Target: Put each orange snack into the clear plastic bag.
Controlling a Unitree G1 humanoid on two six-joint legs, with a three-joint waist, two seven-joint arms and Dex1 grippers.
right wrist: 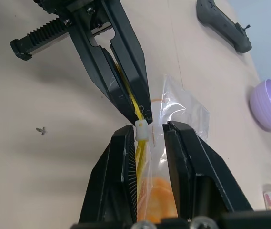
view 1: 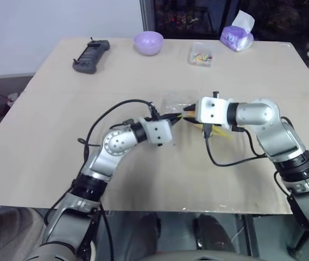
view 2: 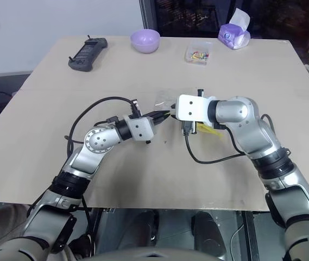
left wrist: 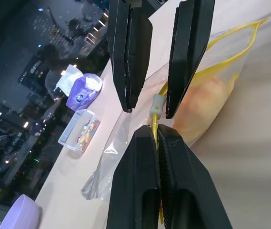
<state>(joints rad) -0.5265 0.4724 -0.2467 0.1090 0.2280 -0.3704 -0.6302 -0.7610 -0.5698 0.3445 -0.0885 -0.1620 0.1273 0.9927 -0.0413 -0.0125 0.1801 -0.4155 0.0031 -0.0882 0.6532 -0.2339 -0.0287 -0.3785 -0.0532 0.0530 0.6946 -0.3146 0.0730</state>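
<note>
The clear plastic bag hangs limp and crinkly between both arms above the worktop; its stiffer yellow seal strip is the best hold. One orange snack, probably soft, sits inside. The left end effector pinches the strip; the right end effector stands slightly parted around it.

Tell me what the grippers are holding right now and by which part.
The left gripper is shut on the clear plastic bag's yellow seal strip. The right gripper stands open astride the slider, gripping nothing. The orange snack is inside the bag.

1 snack, 1 bag, 1 bowl
</note>
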